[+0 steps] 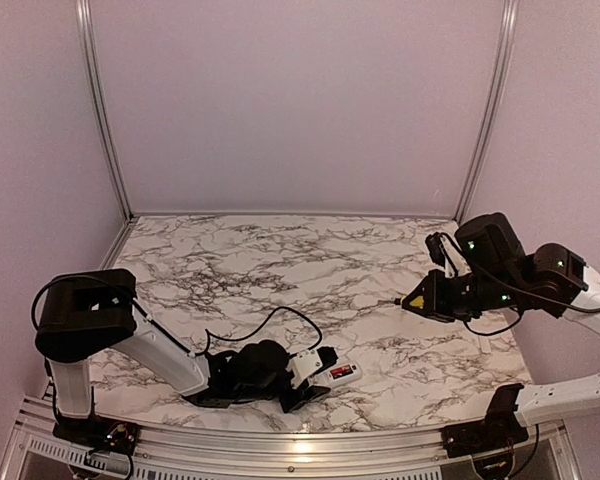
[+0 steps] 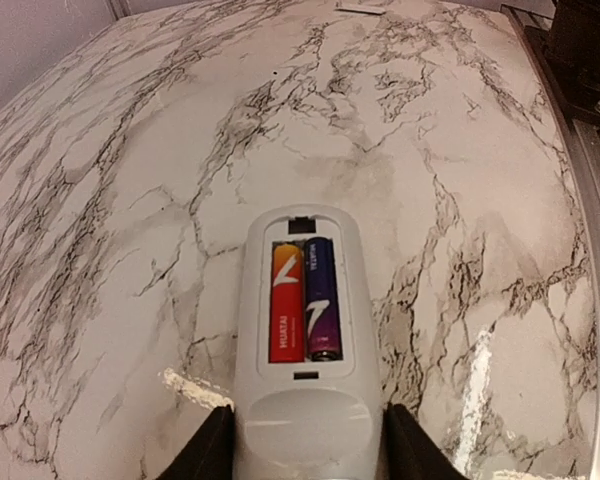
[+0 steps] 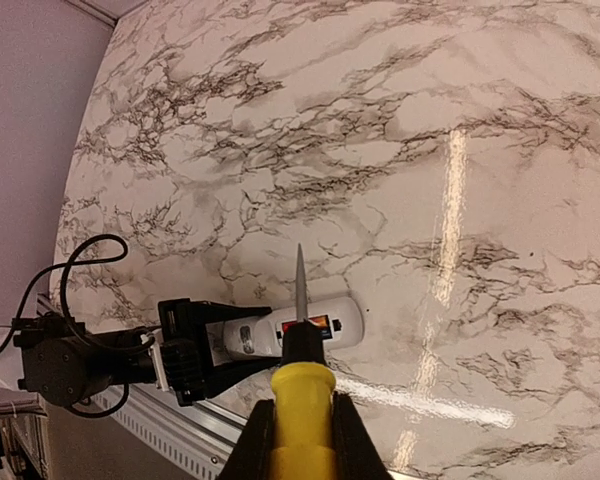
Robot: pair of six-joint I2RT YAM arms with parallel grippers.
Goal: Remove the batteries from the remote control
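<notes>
Gripped at the tabletop (image 1: 280,260)'s near edge, about midway along: the remote control (image 2: 305,425), back up and cover off, its butt pinched between the half-closed fingers of the left gripper (image 1: 320,378). Seated side by side in the open recess: both batteries (image 2: 302,300), not yet out. Likely in hand: prying the first cell. Calls for lowering the tip to a cell's end and levering gently. Farther off, raised near the right edge: right gripper (image 3: 300,440) closed tight on a yellow-handled screwdriver (image 3: 301,385), blade pointing left. No obstacle seen between.
</notes>
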